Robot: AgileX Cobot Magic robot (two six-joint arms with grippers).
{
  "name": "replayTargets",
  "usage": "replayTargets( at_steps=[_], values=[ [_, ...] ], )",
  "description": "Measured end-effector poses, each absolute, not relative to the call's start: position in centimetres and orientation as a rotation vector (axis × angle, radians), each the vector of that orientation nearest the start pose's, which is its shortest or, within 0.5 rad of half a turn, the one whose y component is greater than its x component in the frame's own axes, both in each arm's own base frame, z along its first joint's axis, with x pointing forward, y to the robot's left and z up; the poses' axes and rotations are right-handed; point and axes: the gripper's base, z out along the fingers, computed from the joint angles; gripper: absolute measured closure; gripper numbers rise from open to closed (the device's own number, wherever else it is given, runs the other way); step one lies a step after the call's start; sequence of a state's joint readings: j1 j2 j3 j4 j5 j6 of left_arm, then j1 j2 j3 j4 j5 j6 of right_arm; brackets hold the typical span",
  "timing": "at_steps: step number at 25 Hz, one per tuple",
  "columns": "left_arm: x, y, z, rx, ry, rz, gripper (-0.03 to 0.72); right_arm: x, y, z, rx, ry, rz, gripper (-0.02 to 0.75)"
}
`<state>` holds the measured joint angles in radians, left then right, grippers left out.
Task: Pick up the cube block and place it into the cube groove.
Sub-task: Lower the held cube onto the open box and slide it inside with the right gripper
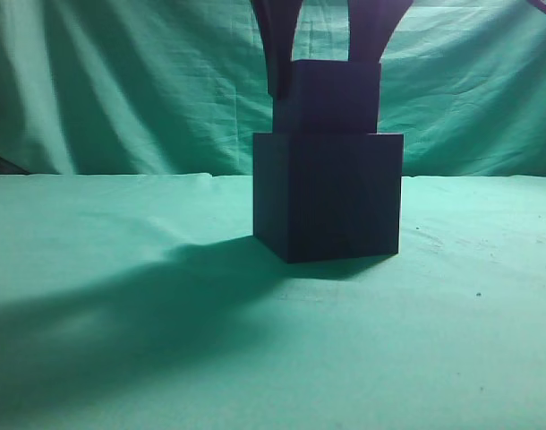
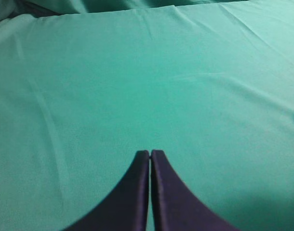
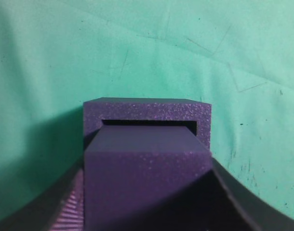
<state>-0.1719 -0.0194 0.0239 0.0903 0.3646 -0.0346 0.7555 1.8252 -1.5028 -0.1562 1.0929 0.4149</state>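
The large blue-black cube-shaped box (image 1: pixel 331 197) stands on the green cloth in the middle of the exterior view. My right gripper (image 1: pixel 322 72) comes down from above, shut on the small purplish-black cube block (image 1: pixel 331 97), whose bottom is at the box's top edge. In the right wrist view the cube block (image 3: pixel 147 178) sits between my fingers (image 3: pixel 147 192) with its lower end inside the box's square opening, the cube groove (image 3: pixel 149 123); the box rim (image 3: pixel 147 108) shows around it. My left gripper (image 2: pixel 150 154) is shut and empty over bare cloth.
Green cloth covers the table (image 1: pixel 121 269) and hangs as a backdrop (image 1: pixel 121 81). A broad shadow lies to the left of the box.
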Motion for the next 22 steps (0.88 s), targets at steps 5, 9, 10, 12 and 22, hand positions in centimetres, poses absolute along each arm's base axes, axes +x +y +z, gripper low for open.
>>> replayTargets(
  at_steps=[5, 9, 10, 12, 22],
  values=[
    [5.2, -0.6, 17.3, 0.183, 1.843, -0.055, 0.688, 28.5, 25.1, 26.2, -0.56, 2.806, 0.015, 0.311],
    [5.2, -0.6, 17.3, 0.183, 1.843, -0.055, 0.688, 28.5, 25.1, 26.2, -0.559, 2.807, 0.016, 0.311],
    [5.2, -0.6, 17.3, 0.183, 1.843, -0.055, 0.688, 28.4, 25.1, 26.2, -0.559, 2.809, 0.015, 0.311],
    [5.2, -0.6, 17.3, 0.183, 1.843, -0.055, 0.688, 28.4, 25.1, 26.2, -0.559, 2.81, 0.013, 0.195],
    [5.2, -0.6, 17.3, 0.183, 1.843, -0.055, 0.688, 27.9, 24.5, 27.6, -0.553, 2.791, 0.017, 0.27]
  ],
)
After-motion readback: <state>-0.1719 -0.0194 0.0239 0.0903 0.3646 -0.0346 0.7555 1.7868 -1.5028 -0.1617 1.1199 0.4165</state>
